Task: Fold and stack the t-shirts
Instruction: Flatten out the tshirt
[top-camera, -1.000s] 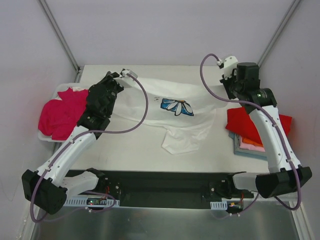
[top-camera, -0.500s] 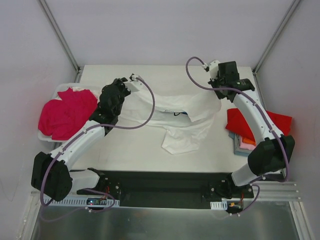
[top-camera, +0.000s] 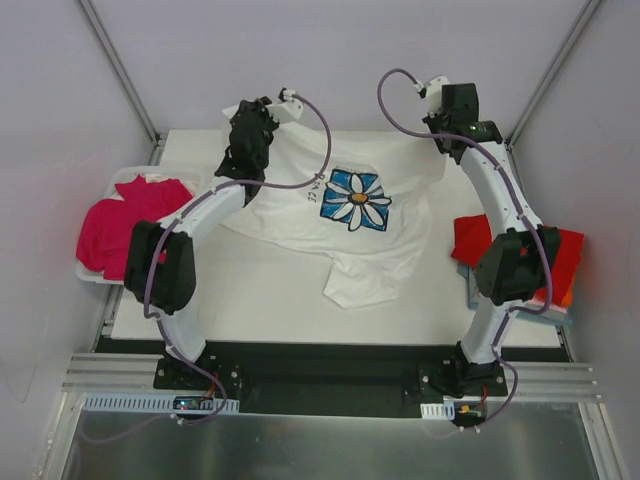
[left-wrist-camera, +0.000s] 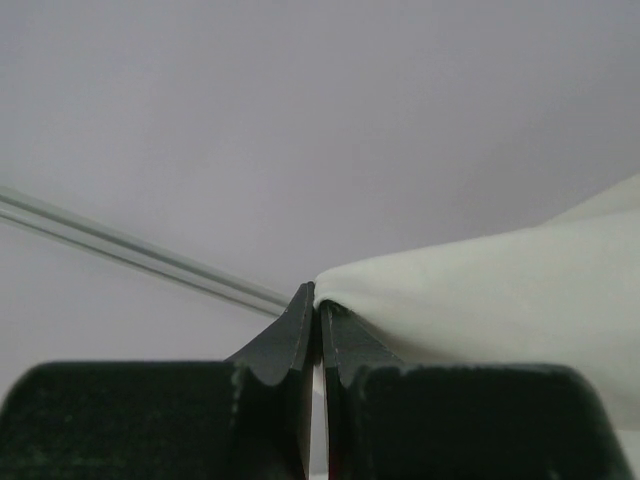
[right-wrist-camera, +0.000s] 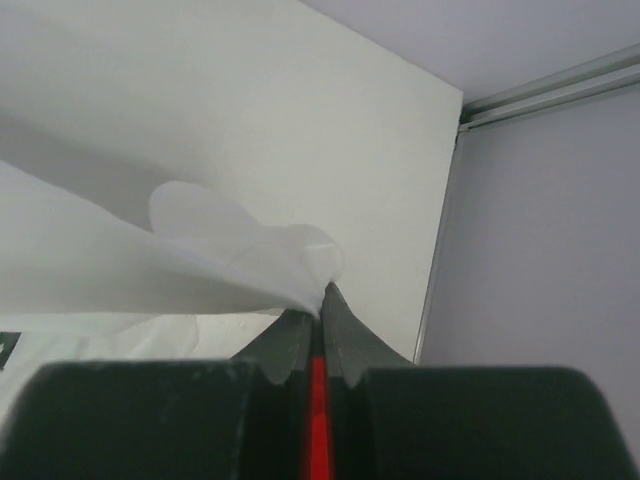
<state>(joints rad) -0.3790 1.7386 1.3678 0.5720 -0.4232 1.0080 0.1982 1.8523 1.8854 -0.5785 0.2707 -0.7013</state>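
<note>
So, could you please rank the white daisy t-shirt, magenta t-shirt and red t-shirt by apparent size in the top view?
Largest: white daisy t-shirt.
Then magenta t-shirt and red t-shirt, too alike to rank; the right arm hides part of the red.

White table (top-camera: 250, 300), seen from above. At its centre lies a white tee (top-camera: 290, 215), spread print-side up with a blue daisy (top-camera: 358, 198) showing; its near part rests on the surface in a rumpled flap, its far edge is raised. Left of the tee, at the table's edge, a white tray (top-camera: 117, 181) holds a crumpled magenta tee (top-camera: 125, 225). Right of the tee, apart from it, a folded stack is topped by a red tee (top-camera: 468, 240); the layers beneath are mostly hidden.
</note>
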